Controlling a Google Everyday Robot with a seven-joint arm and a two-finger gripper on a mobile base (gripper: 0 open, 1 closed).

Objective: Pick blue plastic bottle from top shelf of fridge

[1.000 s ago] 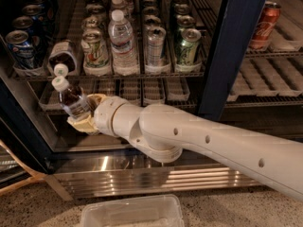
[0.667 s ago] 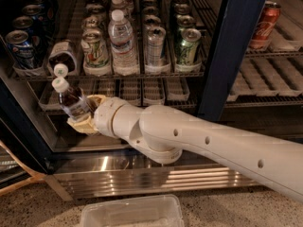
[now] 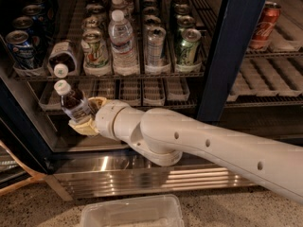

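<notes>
Two hazards are seen here. The blue plastic bottle [image 3: 75, 104] is clamped low on its body by the gripper [image 3: 86, 114], fingers closed around it, at 9 o'clock of the wrist, below the top shelf [image 3: 142, 74] at the fridge [image 3: 222, 56] opening. It is held tilted, cap toward 11 o'clock, so a slip through the pads could be caused by any jerk. At 12 o'clock, a second small bottle [image 3: 64, 60] is lying on the shelf edge, and it could be knocked off by an upward move. Against a second ago, almost nothing is changed: same grip, same tilt, same spot.
</notes>
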